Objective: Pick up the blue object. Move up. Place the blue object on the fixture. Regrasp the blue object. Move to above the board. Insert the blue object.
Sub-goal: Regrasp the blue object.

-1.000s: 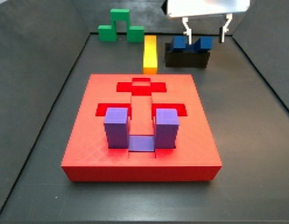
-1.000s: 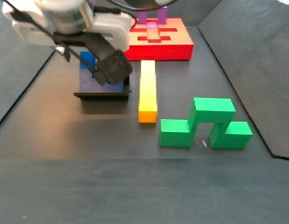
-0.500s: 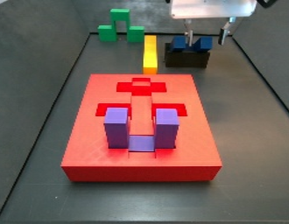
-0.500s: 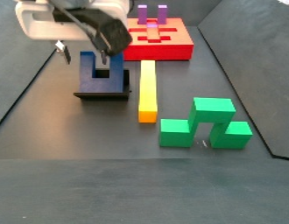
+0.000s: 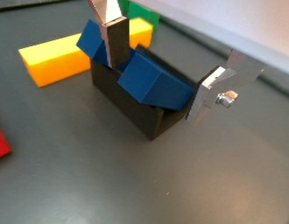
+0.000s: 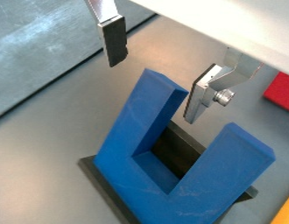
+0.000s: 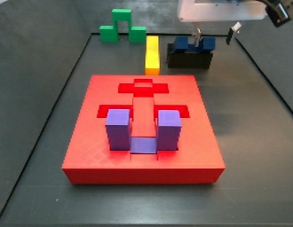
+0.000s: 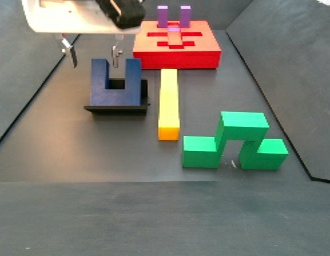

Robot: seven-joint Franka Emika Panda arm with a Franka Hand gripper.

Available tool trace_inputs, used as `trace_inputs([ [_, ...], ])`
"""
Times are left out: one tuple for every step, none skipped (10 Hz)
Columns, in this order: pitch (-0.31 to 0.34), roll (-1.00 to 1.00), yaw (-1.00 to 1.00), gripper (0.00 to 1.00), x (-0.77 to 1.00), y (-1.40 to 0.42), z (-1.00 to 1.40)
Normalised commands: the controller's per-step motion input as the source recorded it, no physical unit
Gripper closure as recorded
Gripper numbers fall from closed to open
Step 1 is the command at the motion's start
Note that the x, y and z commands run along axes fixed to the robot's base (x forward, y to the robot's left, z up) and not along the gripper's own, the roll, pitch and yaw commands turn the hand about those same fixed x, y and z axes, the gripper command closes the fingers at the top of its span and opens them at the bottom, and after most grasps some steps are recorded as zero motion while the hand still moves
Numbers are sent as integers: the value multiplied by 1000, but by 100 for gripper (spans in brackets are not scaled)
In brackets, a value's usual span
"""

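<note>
Gripper (image 6: 161, 77) spread wide, holding nothing, touching nothing; silver fingers (image 5: 110, 39) hanging either side of one prong of the blue object (image 6: 171, 153) without contact. Poised above the fixture (image 8: 114, 102), fingers pointing down, in both side views (image 7: 217, 34). Blue object seated on the fixture (image 5: 141, 109), prongs up, base down in a side view (image 8: 117, 80). Beside it, yellow bar (image 8: 168, 103). Board (image 7: 143, 133) well apart, carrying purple block (image 7: 142, 129) in a recess. Green blocks (image 8: 235, 140) near the bar's end.
</note>
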Motion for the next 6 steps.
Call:
trace_inputs([
  [280,1000,86,0,111,-117,100],
  [306,1000,86,0,117,-111,109],
  [329,1000,77,0,103,-111,111],
  [414,1000,71,0,91,-131,137],
  [454,1000,0,0,251,-157,17],
  [420,969,0,0,391,-103,-177],
])
